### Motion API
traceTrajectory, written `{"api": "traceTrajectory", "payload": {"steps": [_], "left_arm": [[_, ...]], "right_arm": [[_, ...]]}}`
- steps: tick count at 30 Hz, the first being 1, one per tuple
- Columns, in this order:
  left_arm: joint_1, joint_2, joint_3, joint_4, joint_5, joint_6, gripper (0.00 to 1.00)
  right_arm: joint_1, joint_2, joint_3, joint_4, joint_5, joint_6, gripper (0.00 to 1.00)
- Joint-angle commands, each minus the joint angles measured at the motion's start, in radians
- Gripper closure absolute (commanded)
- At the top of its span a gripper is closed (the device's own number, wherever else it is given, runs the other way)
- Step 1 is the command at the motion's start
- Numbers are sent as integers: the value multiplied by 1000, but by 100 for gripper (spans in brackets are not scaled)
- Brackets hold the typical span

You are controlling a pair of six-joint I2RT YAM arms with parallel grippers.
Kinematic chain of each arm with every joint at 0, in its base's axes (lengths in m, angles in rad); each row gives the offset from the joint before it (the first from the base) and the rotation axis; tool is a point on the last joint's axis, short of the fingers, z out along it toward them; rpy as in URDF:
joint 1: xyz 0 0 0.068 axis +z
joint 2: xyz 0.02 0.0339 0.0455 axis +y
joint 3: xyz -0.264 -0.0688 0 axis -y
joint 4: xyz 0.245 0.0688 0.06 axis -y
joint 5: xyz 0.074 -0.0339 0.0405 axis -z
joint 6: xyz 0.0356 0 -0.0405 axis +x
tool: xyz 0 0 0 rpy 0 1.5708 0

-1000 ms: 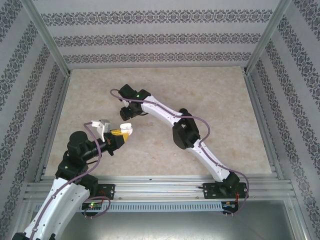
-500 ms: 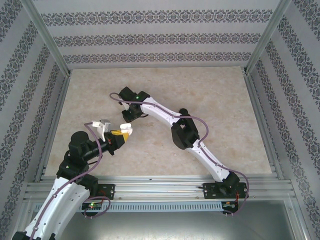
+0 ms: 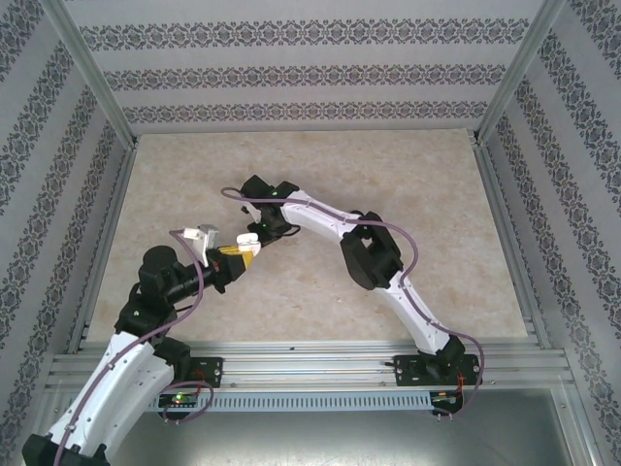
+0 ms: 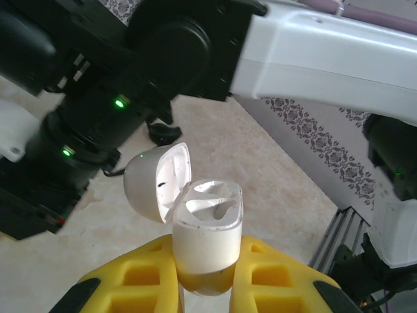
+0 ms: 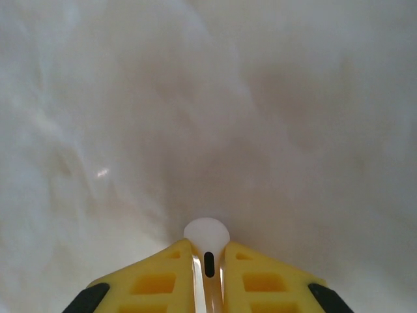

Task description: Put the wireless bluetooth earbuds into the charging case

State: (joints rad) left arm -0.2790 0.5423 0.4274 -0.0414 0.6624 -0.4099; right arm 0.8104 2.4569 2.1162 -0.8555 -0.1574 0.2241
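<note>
Your left gripper (image 3: 236,254) is clamped on the charging case (image 4: 207,228): the yellow fingers (image 4: 140,277) pinch its lower body from both sides. The case is upright and its lid (image 4: 156,179) is swung back, so both wells face up. It is held above the desk (image 3: 408,184), left of the middle and nearer the left edge than the right.

Your right gripper (image 3: 254,236) sits just beside the left one, on its far side; whether they touch, you cannot tell. In the right wrist view that gripper (image 5: 208,261) is closed to a narrow gap on a white earbud (image 5: 206,233), with the round head poking past the fingertips and the stem between the pads. The desk below it is blurred.

From the left wrist, the right arm (image 4: 326,59) looms close behind the open lid, so room there is tight.

Wide desk surface lies between both grippers and the far and right edges. The metal frame rails (image 3: 107,243) run along the left edge, close to your left arm.
</note>
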Motion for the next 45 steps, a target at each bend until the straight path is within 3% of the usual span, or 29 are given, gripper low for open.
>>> {"api": "traceTrajectory", "payload": {"steps": [1, 9, 15, 25, 33, 45], "left_arm": [[13, 28, -29, 167, 40, -55, 100], [7, 127, -117, 381, 84, -109, 100], [-6, 189, -54, 386, 127, -85, 100], [-9, 156, -26, 285, 122, -42, 100], [-9, 184, -20, 297, 112, -4, 100], [-8, 332, -84, 554, 187, -6, 100]], "right_arm": [[-29, -112, -177, 31, 10, 59, 87], [-110, -415, -728, 198, 49, 228, 87], [-108, -505, -902, 237, 41, 298, 82], [-94, -589, -868, 177, 10, 382, 57], [-94, -580, -708, 0, 70, 291, 56], [-126, -437, -609, -48, 4, 74, 54]]}}
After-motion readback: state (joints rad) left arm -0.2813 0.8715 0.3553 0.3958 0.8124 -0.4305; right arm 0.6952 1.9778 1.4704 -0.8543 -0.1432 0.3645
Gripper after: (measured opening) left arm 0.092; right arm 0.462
